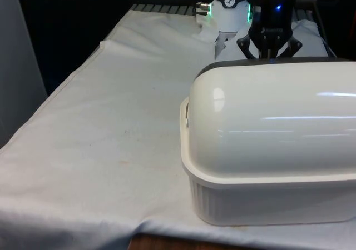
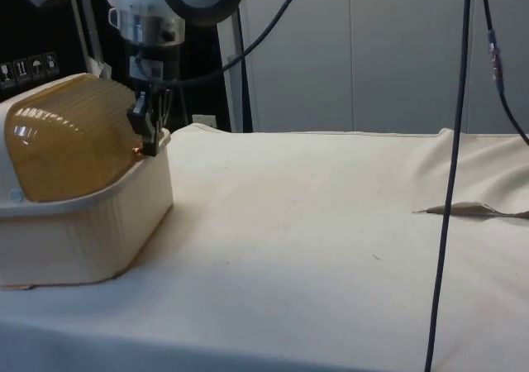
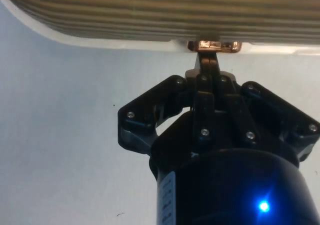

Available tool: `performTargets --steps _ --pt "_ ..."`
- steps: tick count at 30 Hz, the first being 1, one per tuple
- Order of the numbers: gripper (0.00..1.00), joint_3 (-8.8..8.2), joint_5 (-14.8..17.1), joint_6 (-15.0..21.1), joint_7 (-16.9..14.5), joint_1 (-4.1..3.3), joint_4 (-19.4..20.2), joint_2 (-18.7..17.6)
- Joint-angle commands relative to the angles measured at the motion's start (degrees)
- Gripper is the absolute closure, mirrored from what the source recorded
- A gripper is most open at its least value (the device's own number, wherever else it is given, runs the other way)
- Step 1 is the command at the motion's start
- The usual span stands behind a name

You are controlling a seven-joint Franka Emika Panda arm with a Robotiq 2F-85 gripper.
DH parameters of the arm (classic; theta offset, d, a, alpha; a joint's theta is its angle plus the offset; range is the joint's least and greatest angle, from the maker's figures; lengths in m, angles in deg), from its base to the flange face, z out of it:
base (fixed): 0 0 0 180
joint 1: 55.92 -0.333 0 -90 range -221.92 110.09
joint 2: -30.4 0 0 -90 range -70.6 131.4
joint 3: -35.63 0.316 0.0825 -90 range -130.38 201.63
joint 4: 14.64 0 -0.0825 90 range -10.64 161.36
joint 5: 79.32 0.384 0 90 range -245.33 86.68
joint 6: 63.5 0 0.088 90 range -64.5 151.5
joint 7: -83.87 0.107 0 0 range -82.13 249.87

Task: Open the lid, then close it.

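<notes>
A white bread box sits on the cloth-covered desk with its rounded back to the front view, so its roll-top lid faces away, toward the robot. In the front view the box lies at about 4 o'clock on the desk, and the black hand rises just behind its top edge at roughly 12 o'clock from the box. The side view shows the amber, ribbed lid rolled fully down to the front rim of the white base, with the hand pressed against that lower edge, at about 3 o'clock from the lid. From the wrist, the two fingers stand drawn together, with nothing between them, their tips against a small copper-coloured handle set at the lid's bottom edge. The hand appears to come straight down from above because the handle sits down at the rim; pressing against it there would let the lid be pushed up and back along its curve. The lid looks closed; whether the opening is yet to begin cannot be told.
</notes>
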Motion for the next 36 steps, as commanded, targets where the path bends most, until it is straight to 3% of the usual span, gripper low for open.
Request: performTargets --steps 1,20,36 --pt "1.0 -0.06 -0.11 0.29 0.11 -0.06 0.0 0.4" --pt "1.0 -0.23 -0.29 -0.74 -0.11 0.0 -0.57 3.38" --pt "1.0 -0.29 -0.11 1.83 -0.17 0.11 -1.83 3.84"
